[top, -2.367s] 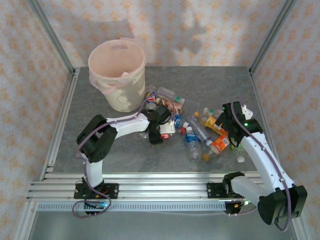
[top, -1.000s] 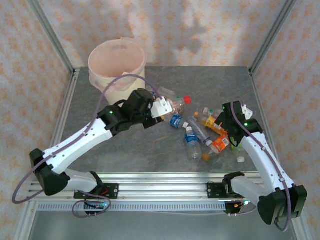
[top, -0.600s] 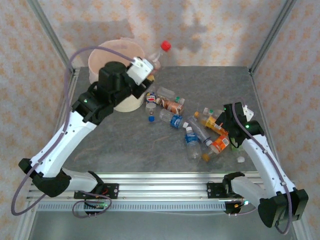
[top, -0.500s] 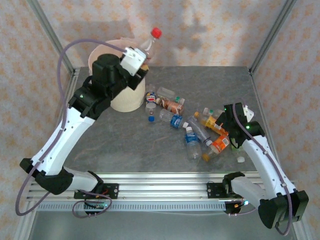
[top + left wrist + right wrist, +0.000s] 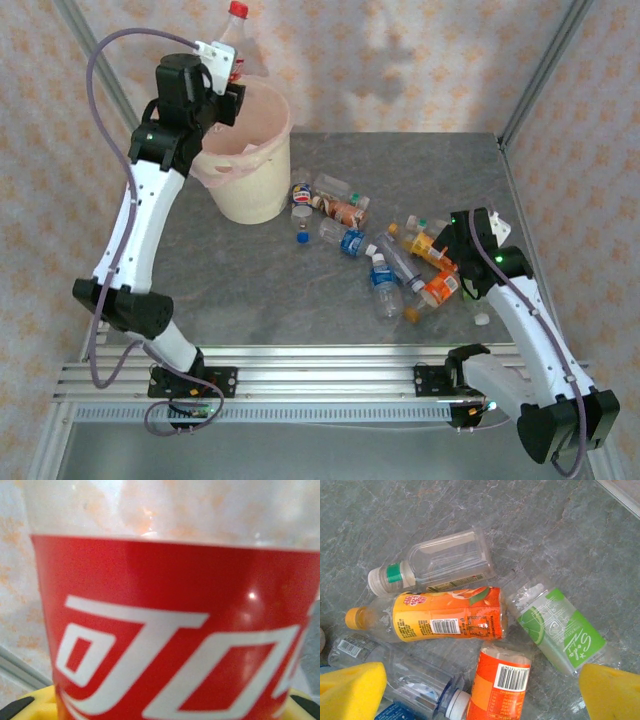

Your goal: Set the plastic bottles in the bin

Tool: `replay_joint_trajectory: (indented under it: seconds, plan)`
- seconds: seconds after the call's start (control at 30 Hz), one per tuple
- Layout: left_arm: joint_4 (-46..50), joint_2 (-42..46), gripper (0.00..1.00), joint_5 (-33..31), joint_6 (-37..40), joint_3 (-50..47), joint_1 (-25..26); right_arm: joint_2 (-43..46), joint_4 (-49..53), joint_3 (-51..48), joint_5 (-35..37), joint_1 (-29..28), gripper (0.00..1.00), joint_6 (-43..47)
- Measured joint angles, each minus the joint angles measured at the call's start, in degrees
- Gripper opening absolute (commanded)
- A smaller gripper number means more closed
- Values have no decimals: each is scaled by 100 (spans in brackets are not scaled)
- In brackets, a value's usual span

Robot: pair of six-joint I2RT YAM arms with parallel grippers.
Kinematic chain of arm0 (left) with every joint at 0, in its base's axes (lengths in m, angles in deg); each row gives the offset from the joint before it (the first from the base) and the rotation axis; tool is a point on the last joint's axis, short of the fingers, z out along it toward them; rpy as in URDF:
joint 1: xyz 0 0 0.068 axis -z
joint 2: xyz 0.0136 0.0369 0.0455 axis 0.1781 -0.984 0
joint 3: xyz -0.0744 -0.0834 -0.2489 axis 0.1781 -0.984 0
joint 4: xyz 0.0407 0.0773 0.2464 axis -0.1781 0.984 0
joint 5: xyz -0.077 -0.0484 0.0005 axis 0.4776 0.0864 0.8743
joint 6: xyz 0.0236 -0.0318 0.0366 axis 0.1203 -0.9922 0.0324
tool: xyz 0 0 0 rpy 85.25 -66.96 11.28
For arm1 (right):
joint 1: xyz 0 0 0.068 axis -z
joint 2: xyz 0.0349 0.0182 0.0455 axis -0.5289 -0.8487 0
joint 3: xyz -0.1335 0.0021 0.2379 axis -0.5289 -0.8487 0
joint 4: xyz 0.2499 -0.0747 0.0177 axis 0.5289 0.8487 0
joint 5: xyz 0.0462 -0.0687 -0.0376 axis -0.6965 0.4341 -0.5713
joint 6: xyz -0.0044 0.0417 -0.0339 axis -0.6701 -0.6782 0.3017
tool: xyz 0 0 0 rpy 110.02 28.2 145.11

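Observation:
My left gripper (image 5: pixel 226 62) is raised over the rear left rim of the bin (image 5: pixel 250 195), a cream bucket lined with a pink bag. It is shut on a clear plastic bottle (image 5: pixel 233 30) with a red cap pointing up. That bottle's red label (image 5: pixel 165 630) sits close between the yellow pads (image 5: pixel 15 707). Several more plastic bottles lie on the table to the right of the bin (image 5: pixel 345 212). My right gripper (image 5: pixel 480 695) hangs open just above an orange-labelled bottle (image 5: pixel 502 685), beside an orange-juice bottle (image 5: pixel 445 620), a lime-green one (image 5: pixel 560 630) and a clear one (image 5: pixel 440 562).
A blue-capped clear bottle (image 5: pixel 301 238) and a white cap (image 5: pixel 481 319) lie on the grey table (image 5: pixel 250 290). Aluminium posts frame the table's edges, and papered walls close it in. The bottle pile stretches from the bin to my right gripper (image 5: pixel 458 262).
My left arm has lifted the red-capped bottle from the pile and swung it up and left, to above the bin. My right arm has barely moved.

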Motion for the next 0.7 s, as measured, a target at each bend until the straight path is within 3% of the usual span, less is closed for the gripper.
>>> replay_joint_trajectory:
  seconds: [0.37, 0.7]
  plan:
    - [448, -1029, 50, 455, 13, 448, -516, 26, 125, 26, 70, 0, 99, 0]
    - [844, -1436, 54, 420, 750, 455, -551, 13, 125, 118, 87, 0, 99, 0]
